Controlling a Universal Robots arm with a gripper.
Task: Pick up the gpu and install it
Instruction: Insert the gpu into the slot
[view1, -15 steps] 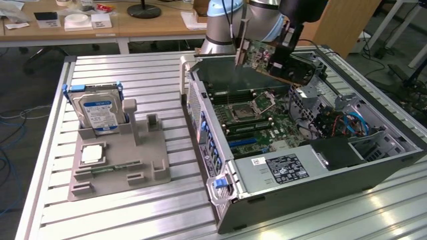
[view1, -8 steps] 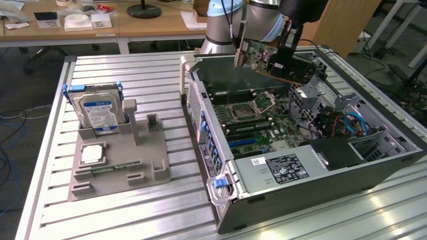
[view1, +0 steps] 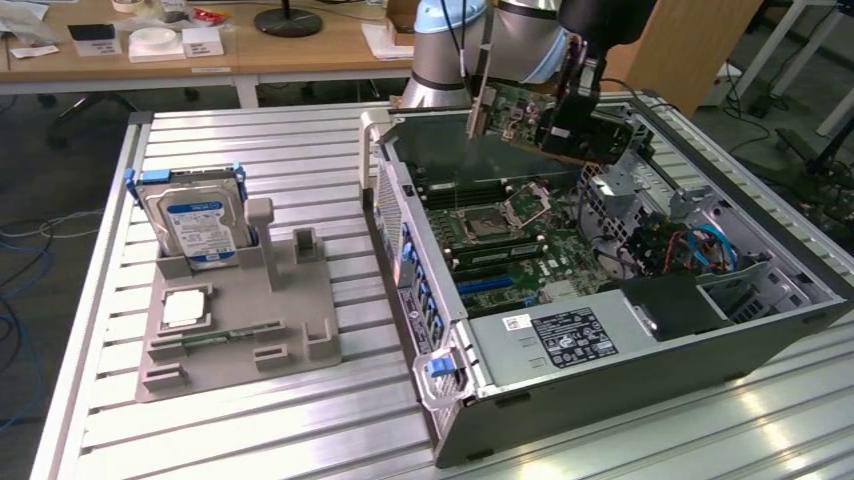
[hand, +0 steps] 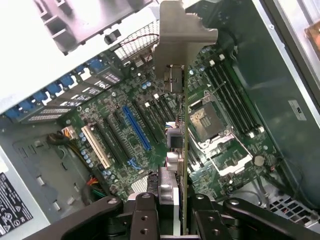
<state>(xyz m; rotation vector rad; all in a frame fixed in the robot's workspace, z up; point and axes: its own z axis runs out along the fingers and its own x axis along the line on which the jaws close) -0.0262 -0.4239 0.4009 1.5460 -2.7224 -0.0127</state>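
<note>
The gpu hangs in the air above the open computer case, over its far end, with the brownish-green board facing the exterior view's left and the grey metal bracket at that end. My gripper is shut on it from the other end. In the wrist view the gpu is seen edge-on, its bracket pointing away, clamped between my gripper fingers. Below it lies the motherboard with a long blue slot and the CPU socket.
A grey fixture on the slatted table at the exterior view's left holds an upright hard drive, a processor and a memory stick. The case's walls, drive cage and power supply ring the motherboard.
</note>
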